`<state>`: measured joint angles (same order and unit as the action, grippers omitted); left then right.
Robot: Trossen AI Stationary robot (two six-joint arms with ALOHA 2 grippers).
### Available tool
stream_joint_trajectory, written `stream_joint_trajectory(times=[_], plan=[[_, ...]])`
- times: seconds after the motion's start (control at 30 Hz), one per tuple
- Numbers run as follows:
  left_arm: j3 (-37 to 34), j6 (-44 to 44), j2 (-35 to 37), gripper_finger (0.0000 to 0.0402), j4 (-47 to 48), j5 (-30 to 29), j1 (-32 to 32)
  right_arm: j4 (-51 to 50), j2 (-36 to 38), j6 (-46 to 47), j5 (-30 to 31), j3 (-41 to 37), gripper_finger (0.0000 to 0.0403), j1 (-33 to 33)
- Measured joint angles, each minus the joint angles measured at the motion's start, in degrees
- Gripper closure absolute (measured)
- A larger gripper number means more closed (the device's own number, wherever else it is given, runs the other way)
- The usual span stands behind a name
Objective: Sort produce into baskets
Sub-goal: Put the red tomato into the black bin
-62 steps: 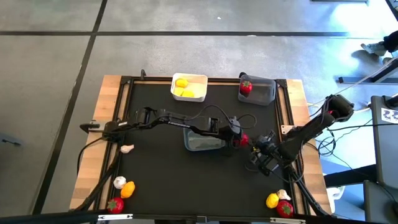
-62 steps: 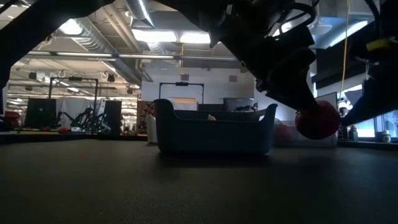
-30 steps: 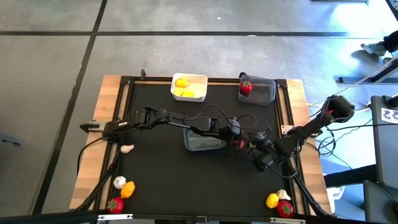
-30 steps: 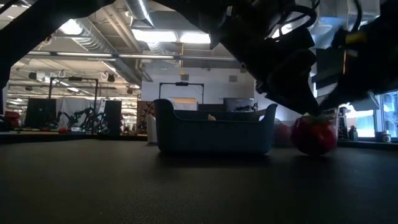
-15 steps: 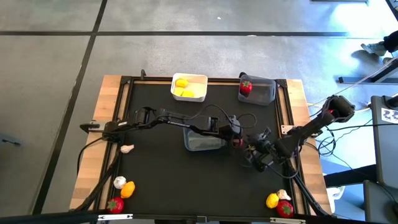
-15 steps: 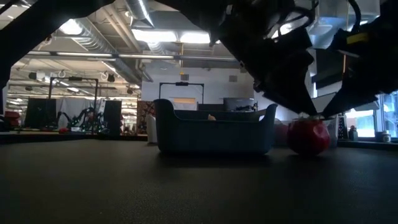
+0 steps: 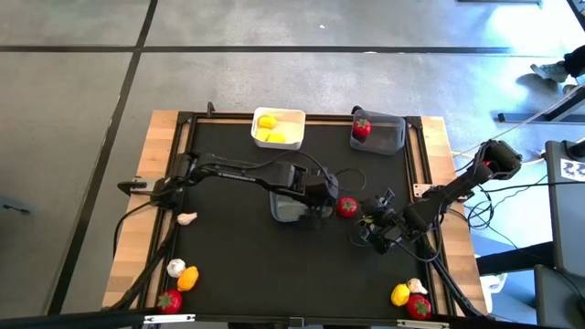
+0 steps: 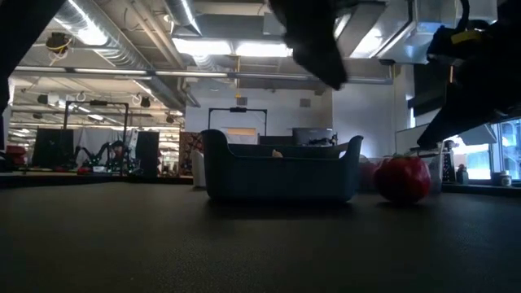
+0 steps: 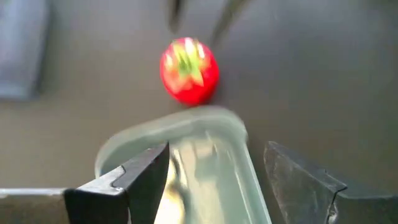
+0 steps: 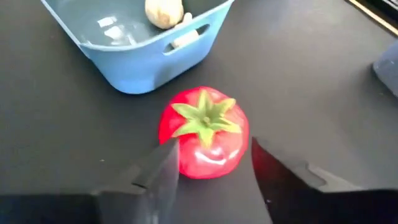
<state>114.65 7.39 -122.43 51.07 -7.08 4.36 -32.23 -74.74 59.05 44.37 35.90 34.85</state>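
From above, I see the red tomato (image 7: pixel 346 206) lying on the black bench (image 7: pixel 228 265) just beside the blue-grey basket (image 7: pixel 291 209), on its right. My left hand (image 7: pixel 315 203) hangs over that basket's right end. My right hand (image 7: pixel 363 230) sits near the tomato, apart from it. At the far edge the white basket (image 7: pixel 279 129) holds yellow pieces (image 7: pixel 269 129), and the dark grey basket (image 7: pixel 380 132) holds a red one (image 7: pixel 362 128). More produce lies loose: a garlic bulb (image 7: pixel 186 218) at the left, a cluster (image 7: pixel 175 281) at the near left corner and another (image 7: pixel 410 297) at the near right.

At bench level, the tomato (image 8: pixel 400 178) rests on the surface to the right of the blue-grey basket (image 8: pixel 281 169), with dark arm parts above.

Through my left wrist camera, the left hand (image 9: pixel 214 180) is spread, its fingers (image 9: pixel 140 180) either side of the basket's rim (image 9: pixel 186 124), holding nothing; the tomato (image 9: pixel 189 70) lies beyond.

Through my right wrist camera, the right hand (image 10: pixel 214 174) is spread around the tomato (image 10: pixel 204 132); I cannot tell whether it touches. The blue-grey basket (image 10: pixel 134 56) behind holds a garlic bulb (image 10: pixel 164 12).
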Motion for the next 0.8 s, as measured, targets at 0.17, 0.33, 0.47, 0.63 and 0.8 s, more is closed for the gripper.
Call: stream_joint_trajectory(times=[0.17, 0.33, 0.47, 0.63, 0.8], plan=[[-0.86, -0.96, 0.69, 0.0143, 4.22, -0.1, 2.11, 1.53, 0.0, 0.5, 2.11, 0.02, 0.012, 0.0], [-6.9, -2.14, 0.74, 0.0143, 1.35, 0.2, 4.47, 2.32, 0.0, 0.44, 2.69, 0.02, 0.0074, 0.0], [-14.18, -4.59, 5.73, 0.0143, -6.06, -0.2, 4.38, 2.32, 0.0, 0.42, 4.24, 0.04, 0.0063, 0.0], [-29.87, -7.5, 17.53, 0.0143, -20.42, -0.93, 4.5, 2.35, 0.0, 0.23, 6.22, 0.07, 0.0067, -0.01], [-46.48, -11.6, 28.15, 0.0143, -37.33, -0.93, 5.98, 3.43, -0.02, -1.57, 4.43, 0.07, 0.0067, -2.22]])
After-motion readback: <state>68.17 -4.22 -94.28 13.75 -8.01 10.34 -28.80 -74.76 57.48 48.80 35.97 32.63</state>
